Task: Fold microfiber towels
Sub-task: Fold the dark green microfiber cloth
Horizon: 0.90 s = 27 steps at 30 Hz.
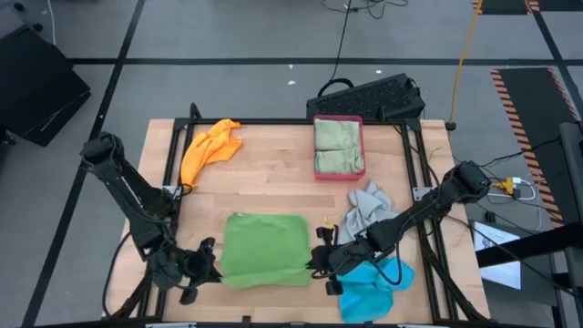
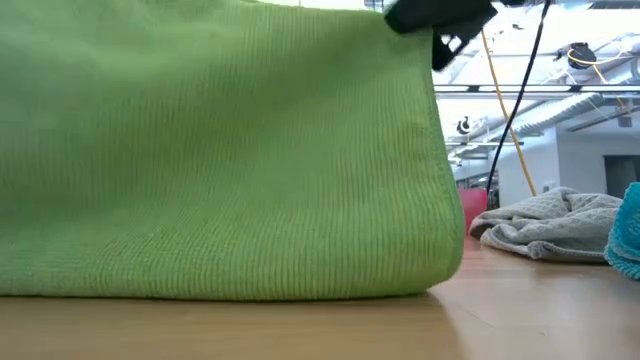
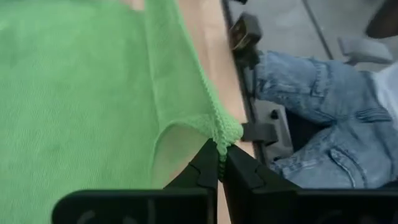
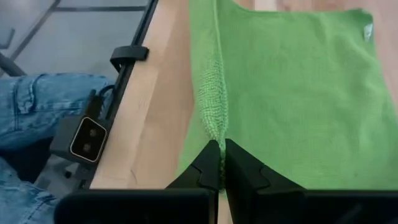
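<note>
A bright green microfiber towel [image 1: 264, 248] lies near the table's front edge, between my two grippers. My left gripper [image 1: 208, 264] is shut on its near left corner and my right gripper [image 1: 319, 258] on its near right corner. In the low view the green towel [image 2: 220, 150] stands like a curtain, with my right gripper [image 2: 440, 15] at its top right. The far part of the towel lies flat on the wood. My left gripper pinches the towel's near left corner [image 3: 225, 132] between its two fingers, slanting down from the table's left side. The corner is raised and the cloth runs down from it to the table. My right gripper pinches the towel's near right corner [image 4: 214, 127] between its two fingers, slanting down from the table's right side. The near edge is lifted; the towel's lower part [image 2: 250, 290] rests on the table.
An orange towel [image 1: 209, 146] lies at the far left. A pink-red tray [image 1: 339, 120] at the back holds pale sage cloths. A grey towel [image 1: 369, 205] and a blue towel [image 1: 373, 282] lie at the right. A person in jeans [image 3: 311, 93] sits at the near edge.
</note>
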Available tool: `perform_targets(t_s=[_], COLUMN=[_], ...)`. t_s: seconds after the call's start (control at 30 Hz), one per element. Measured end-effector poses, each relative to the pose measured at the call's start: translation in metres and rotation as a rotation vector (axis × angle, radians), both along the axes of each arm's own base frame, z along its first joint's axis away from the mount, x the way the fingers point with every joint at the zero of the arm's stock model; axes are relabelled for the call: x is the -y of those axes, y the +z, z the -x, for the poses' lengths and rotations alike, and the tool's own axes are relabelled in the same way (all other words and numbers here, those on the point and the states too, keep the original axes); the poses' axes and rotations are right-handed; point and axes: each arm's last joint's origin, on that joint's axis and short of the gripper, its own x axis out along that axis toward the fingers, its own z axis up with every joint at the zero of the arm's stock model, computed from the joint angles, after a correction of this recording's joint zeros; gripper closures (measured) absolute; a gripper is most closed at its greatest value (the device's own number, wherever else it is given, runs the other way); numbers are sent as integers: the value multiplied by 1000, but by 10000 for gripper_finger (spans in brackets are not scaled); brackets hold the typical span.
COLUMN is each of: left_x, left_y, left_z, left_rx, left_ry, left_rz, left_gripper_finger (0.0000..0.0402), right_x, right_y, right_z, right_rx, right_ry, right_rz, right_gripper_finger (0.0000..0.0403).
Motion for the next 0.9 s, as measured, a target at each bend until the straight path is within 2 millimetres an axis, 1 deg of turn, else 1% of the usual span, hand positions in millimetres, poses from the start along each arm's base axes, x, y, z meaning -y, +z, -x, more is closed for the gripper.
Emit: perform_targets(t_s=[0.17, 0.27, 0.37, 0.5, 0.63, 0.77, 0.9], left_x=[-6, -14, -18, -23, -27, -43, -54], left_y=[-10, -16, -19, -17, -8, -8, -14], left_z=[3, 6, 9, 12, 13, 11, 7], left_rx=[-86, -156, -204, -214, -136, -124, -191], left_ry=[52, 96, 110, 106, 108, 230, 316], left_rz=[-64, -113, -156, -186, -193, -277, -332], left_gripper_finger=[386, 396, 393, 388, 397, 391, 390], right_x=[9, 19, 30, 40, 49, 61, 71], right_y=[-15, -18, -22, -26, -29, -29, -35], right_z=[1, -4, -7, -8, -11, -15, -17], right_rx=[59, 161, 217, 225, 203, 206, 175], right_ry=[-38, -112, -142, -147, -168, -211, -262], right_rz=[-33, -49, -64, -33, -12, 20, 60], right_gripper_finger=[397, 397, 397, 397, 397, 397, 397])
